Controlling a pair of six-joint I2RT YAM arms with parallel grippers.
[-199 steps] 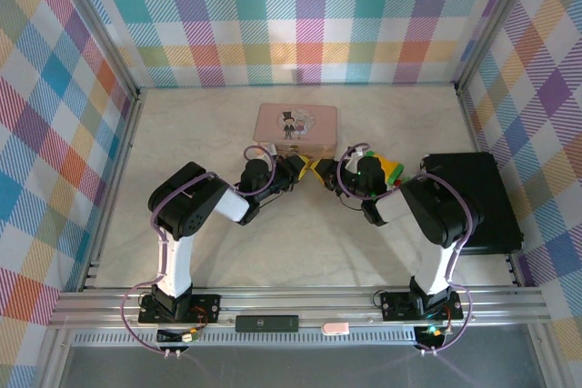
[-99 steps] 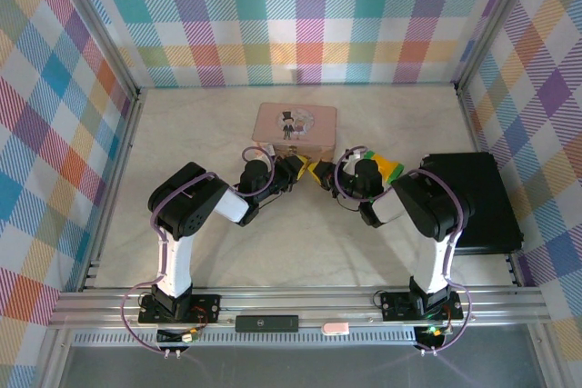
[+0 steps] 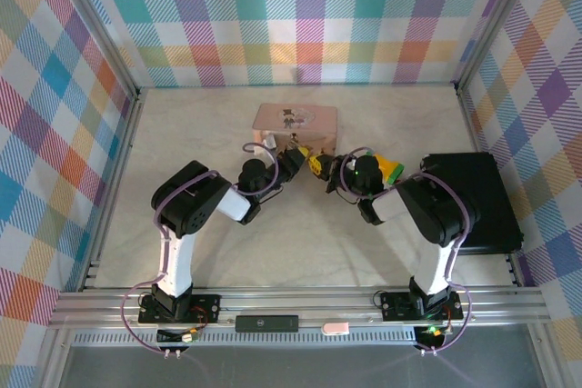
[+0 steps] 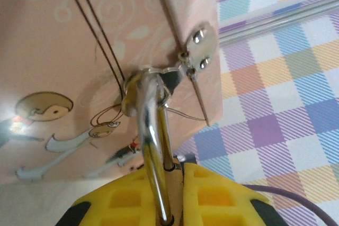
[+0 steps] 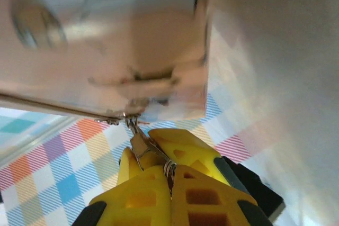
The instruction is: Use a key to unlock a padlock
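A pink box [image 3: 296,119] sits at the back middle of the table with its front edge raised. From its metal hasp [image 4: 200,46] hangs the padlock by its silvery shackle [image 4: 151,146]. My left gripper [image 4: 183,168] is shut on the padlock's brass body [image 4: 176,197], just in front of the box [image 4: 79,51]. From the right, my right gripper [image 5: 170,175] meets it, shut on a small silvery ring [image 5: 168,168] and key [image 5: 140,149] that reach toward the lock. In the top view the left gripper [image 3: 300,163] and right gripper [image 3: 329,170] touch tip to tip.
A black case [image 3: 473,202] lies at the table's right edge. A yellow-green object [image 3: 389,168] sits just right of the right wrist. Checked walls stand close on three sides, and the aluminium rail [image 3: 291,302] runs along the near edge.
Both grippers have moved back toward the box, and its front edge has lifted. The right gripper's fingers have closed.
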